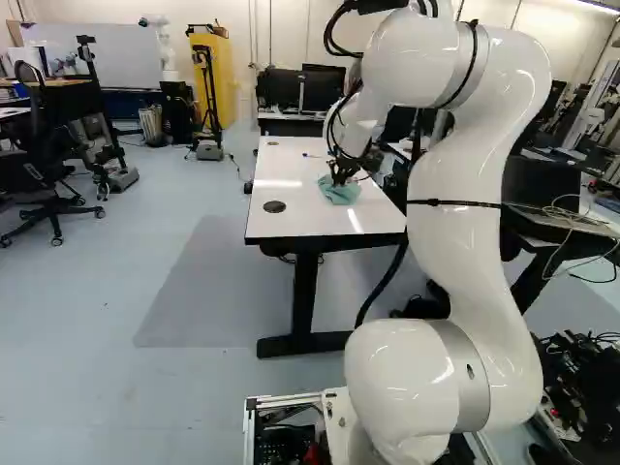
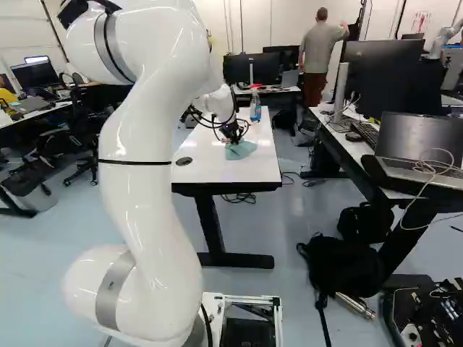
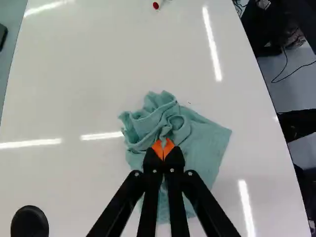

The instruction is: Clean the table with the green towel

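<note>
In the left base view my gripper (image 1: 341,174) is low over the white table (image 1: 279,225), at the green towel (image 1: 339,193). The right base view shows the same towel (image 2: 241,151) under the gripper, near the table's right side. In the wrist view the gripper (image 3: 163,149) is shut on a bunched fold of the towel (image 3: 203,144), its orange pads close together. The cloth lies crumpled ahead of the fingertips and spreads flatter to one side and beneath the fingers, which hide part of it.
A spray bottle (image 2: 255,106) stands toward the table's far end. A red-ended marker (image 3: 156,5) lies ahead of the towel. A round black cable cover (image 3: 29,222) is set in the tabletop. Beside the table, a desk holds a laptop (image 2: 423,144). Another robot (image 1: 161,44) stands far back.
</note>
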You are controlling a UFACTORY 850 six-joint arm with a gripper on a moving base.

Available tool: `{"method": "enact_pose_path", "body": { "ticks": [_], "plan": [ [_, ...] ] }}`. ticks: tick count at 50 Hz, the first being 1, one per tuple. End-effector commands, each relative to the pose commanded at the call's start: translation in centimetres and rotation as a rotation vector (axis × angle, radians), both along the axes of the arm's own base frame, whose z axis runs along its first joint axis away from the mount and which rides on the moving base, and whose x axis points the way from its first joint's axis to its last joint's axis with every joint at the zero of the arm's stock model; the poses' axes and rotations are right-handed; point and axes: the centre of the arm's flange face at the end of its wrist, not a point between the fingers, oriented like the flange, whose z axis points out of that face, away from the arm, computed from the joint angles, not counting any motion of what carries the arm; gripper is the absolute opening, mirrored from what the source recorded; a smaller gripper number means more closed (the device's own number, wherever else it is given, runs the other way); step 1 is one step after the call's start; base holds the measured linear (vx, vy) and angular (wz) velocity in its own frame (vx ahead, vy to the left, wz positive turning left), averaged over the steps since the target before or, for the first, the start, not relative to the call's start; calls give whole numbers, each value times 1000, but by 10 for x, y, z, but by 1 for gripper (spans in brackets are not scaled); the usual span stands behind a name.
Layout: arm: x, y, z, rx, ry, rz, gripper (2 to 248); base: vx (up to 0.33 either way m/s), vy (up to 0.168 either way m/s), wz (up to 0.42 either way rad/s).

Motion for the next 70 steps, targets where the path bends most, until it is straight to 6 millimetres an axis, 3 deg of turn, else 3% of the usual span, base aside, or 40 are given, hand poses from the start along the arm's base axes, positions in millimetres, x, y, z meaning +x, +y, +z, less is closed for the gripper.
{"method": "enact_pose_path", "body": {
  "ticks": [16,38,57,70],
  "plan": [
    [-21,-9,3,2,13,-18,21,0,0,0],
    [-55,-8,31,-1,-9,-23,21,0,0,0],
    [-97,-6,57,-4,-33,-31,21,0,0,0],
    [-122,-6,57,-3,-25,-37,21,0,0,0]
  ]
}}
